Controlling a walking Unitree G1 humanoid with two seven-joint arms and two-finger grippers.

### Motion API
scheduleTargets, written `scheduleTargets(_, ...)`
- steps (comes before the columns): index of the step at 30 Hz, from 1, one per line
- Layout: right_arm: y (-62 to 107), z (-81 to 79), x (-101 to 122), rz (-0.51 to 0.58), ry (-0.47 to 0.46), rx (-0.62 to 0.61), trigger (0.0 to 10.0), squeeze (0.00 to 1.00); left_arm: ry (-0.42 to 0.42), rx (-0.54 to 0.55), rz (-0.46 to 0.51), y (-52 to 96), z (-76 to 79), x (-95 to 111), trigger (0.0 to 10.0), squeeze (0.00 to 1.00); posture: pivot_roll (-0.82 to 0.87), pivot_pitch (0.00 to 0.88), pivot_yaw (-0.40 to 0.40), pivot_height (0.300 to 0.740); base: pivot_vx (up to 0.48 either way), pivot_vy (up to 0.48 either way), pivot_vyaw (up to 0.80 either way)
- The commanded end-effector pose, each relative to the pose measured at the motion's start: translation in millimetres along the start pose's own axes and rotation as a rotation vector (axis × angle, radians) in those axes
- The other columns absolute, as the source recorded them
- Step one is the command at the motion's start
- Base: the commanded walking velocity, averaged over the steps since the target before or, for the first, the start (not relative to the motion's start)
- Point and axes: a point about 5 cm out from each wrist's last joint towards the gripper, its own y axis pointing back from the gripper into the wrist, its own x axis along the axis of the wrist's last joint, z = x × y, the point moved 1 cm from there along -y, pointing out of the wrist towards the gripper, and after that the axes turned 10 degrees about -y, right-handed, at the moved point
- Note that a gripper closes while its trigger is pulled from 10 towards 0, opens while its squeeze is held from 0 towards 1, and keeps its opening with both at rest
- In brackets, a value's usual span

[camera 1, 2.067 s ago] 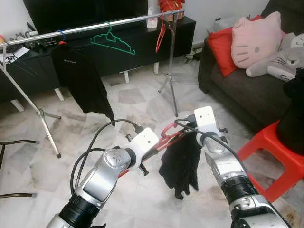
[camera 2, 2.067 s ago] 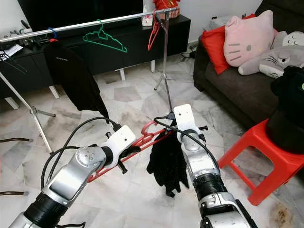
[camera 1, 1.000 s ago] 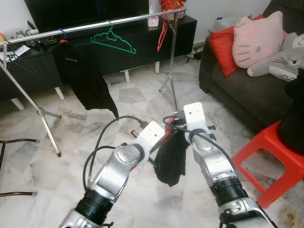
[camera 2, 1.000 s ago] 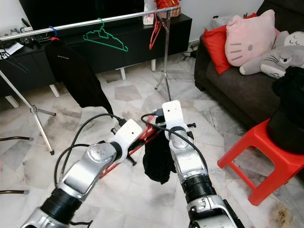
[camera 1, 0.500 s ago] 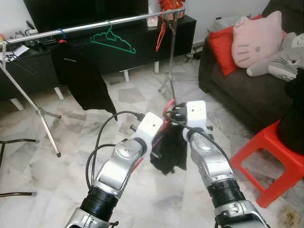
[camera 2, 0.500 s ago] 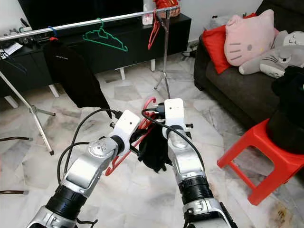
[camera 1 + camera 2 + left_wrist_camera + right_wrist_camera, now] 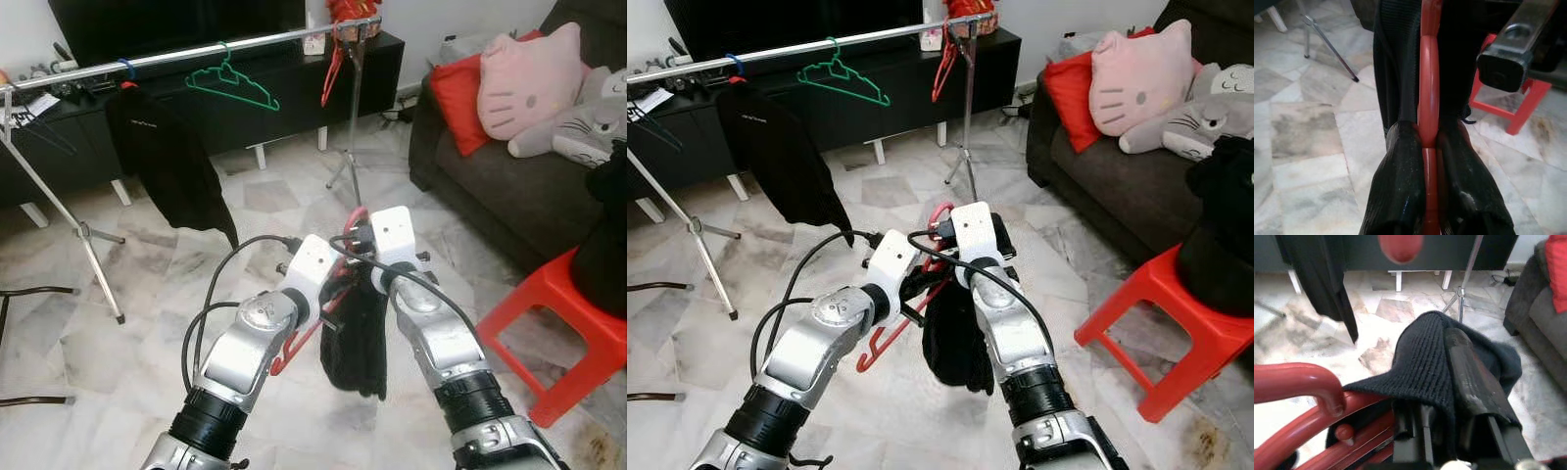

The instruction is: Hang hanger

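My left gripper is shut on the bar of a red hanger, which tilts steeply with its hook uppermost. A black knit garment droops from the hanger between my two arms. My right gripper is shut on the garment's upper edge, right beside the hanger's hook end; the knit covers one finger. Both grippers sit close together at chest height over the marble floor. The silver clothes rail stands well beyond them.
On the rail hang a green hanger, a black shirt and another red hanger. A dark sofa with cushions and a red stool stand on the right. A black TV cabinet lies behind the rail.
Both grippers have drawn together. The red hanger has swung from nearly level to steeply tilted, and the black garment still hangs down.
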Motion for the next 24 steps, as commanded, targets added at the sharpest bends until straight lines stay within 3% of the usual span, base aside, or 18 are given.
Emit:
scheduleTargets(1, 0.6, 4.4, 8, 0.035, 0.060, 0.010, 10.0, 0.00, -0.008, -0.043, 0.028, 2.4, 4.6, 6, 10.0, 0.00, -0.08, 0.041, 0.023, 0.740, 0.000, 0.000, 0.00)
scheduleTargets(3, 0.9, 11.1, 8, 0.026, 0.097, 0.004, 10.0, 0.00, -0.013, -0.054, 0.022, 3.0, 5.5, 4, 10.0, 0.00, -0.08, 0.041, 0.023, 0.740, 0.000, 0.000, 0.00)
scheduleTargets(6, 2.3, 24.0, 7, 0.009, 0.253, 0.025, 10.0, 0.00, -0.024, -0.081, 0.014, 3.8, 8.1, 2, 10.0, 0.00, -0.08, 0.042, 0.024, 0.740, 0.000, 0.000, 0.00)
scheduleTargets(24, 2.4, 25.5, 8, 0.009, 0.259, 0.023, 10.0, 0.00, -0.026, -0.082, 0.014, 3.7, 8.3, 2, 10.0, 0.00, -0.08, 0.042, 0.024, 0.740, 0.000, 0.000, 0.00)
